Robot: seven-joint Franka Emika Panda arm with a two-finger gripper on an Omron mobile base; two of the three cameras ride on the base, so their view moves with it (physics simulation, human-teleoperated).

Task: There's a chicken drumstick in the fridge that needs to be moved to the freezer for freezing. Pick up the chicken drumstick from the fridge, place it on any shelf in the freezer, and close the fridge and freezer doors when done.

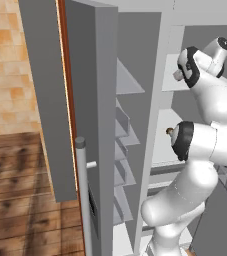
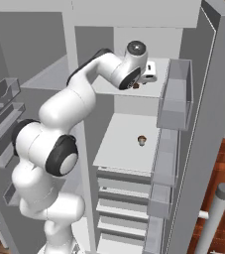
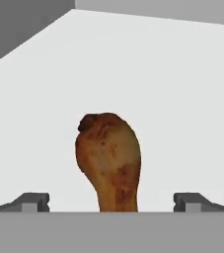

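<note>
The chicken drumstick point(image 3: 108, 158) lies on the fridge's upper white shelf point(image 3: 172, 89), its thick brown end pointing away from the hand. My gripper point(image 3: 112, 202) is open and straddles its narrow end; one fingertip point(image 3: 34, 201) shows on each side, well apart from the meat. From the right base view, the gripper point(image 2: 144, 78) reaches over that upper shelf point(image 2: 156, 92), with the drumstick point(image 2: 135, 85) a small brown spot under the wrist. The freezer point(image 1: 127, 130) with its slim shelves stands open to the left. Both doors are open.
A small round brown lump point(image 2: 142, 140) sits on the fridge's lower shelf point(image 2: 124, 149). The fridge door point(image 2: 208, 124), with clear bins point(image 2: 176, 94), stands open on the right. The freezer door point(image 1: 92, 125), with its silver handle point(image 1: 83, 195), stands open on the left.
</note>
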